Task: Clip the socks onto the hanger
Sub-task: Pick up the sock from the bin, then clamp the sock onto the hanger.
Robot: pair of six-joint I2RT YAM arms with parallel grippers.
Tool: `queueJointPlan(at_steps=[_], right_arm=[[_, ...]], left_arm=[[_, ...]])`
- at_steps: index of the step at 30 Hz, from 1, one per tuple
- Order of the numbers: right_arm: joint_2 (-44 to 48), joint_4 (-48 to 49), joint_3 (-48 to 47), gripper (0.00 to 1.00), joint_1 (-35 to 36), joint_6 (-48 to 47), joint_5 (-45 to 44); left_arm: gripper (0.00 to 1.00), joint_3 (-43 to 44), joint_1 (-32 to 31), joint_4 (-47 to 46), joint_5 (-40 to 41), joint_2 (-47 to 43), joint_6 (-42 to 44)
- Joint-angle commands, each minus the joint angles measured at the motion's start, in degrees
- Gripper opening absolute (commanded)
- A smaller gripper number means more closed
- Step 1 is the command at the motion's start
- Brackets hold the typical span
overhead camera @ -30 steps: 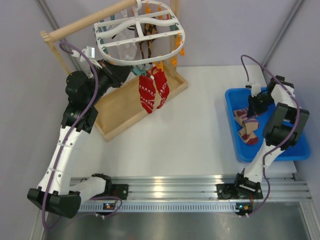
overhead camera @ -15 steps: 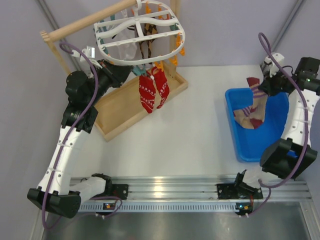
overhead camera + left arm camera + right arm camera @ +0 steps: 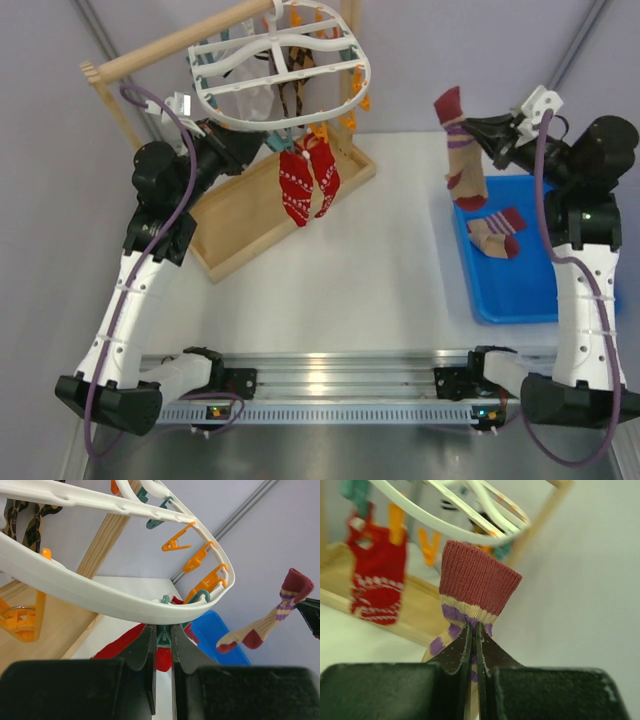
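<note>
The right claw is closing tight on a striped sock just under its red cuff and holding it in the air above the far corner of the blue bin, well apart from the hanger. The left claw is pinching a teal clip under the hanger's near rim. The sock is hanging lengthwise from the pinch, its long axis running roughly top to bottom: cuff pointing up, toe drooping toward the bin, where a second sock is lying. The likeliest trouble is a miss at the clip. Only a short stub of cuff is standing above the fingers, so it could fold away or slip as the loose foot swings on the way across the counter. A pull by either arm could also set the hanger rocking, or the sock could snag the red pair hanging beside the target clip.
</note>
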State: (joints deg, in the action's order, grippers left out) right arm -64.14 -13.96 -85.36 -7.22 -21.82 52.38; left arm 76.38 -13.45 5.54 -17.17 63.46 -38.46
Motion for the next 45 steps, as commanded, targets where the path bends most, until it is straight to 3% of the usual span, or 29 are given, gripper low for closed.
queueJointPlan(at_steps=[1, 4, 7, 10, 14, 19, 27, 45], right_arm=[[1.47, 6.92, 2.21, 0.0, 11.93, 3.72, -2.95], [1.65, 7.89, 5.54, 0.0, 27.38, 3.98, -7.44], [1.21, 9.9, 8.79, 0.0, 38.02, 4.42, -11.67], [-1.06, 13.69, 10.91, 0.0, 46.04, 6.52, -13.62], [-5.45, 22.55, 13.45, 0.0, 51.68, 7.33, -19.05], [-12.92, 32.21, 14.96, 0.0, 52.93, 5.04, -27.93], [-17.34, 40.67, 16.45, 0.0, 52.93, -1.29, -33.3], [-15.49, 43.4, 19.0, 0.0, 52.75, -4.46, -37.09]], left_arm=[[0.0, 1.31, 0.09, -2.46, 0.21, 1.14, -1.27], [0.0, 1.75, 0.09, -2.55, -0.06, 1.58, -1.62], [0.0, 2.28, 0.09, -2.55, -0.41, 1.75, -1.62], [0.0, 2.46, 0.09, -2.73, -1.02, 2.19, -1.97], [0.0, 1.93, 0.09, -3.69, -1.81, 2.11, -3.02], [0.0, 1.41, 0.18, -3.96, -2.34, 1.32, -3.55], [0.0, 1.23, 0.36, -3.17, -2.61, 1.05, -3.03], [0.0, 1.67, 0.53, -0.53, -1.55, 0.79, -0.39]])
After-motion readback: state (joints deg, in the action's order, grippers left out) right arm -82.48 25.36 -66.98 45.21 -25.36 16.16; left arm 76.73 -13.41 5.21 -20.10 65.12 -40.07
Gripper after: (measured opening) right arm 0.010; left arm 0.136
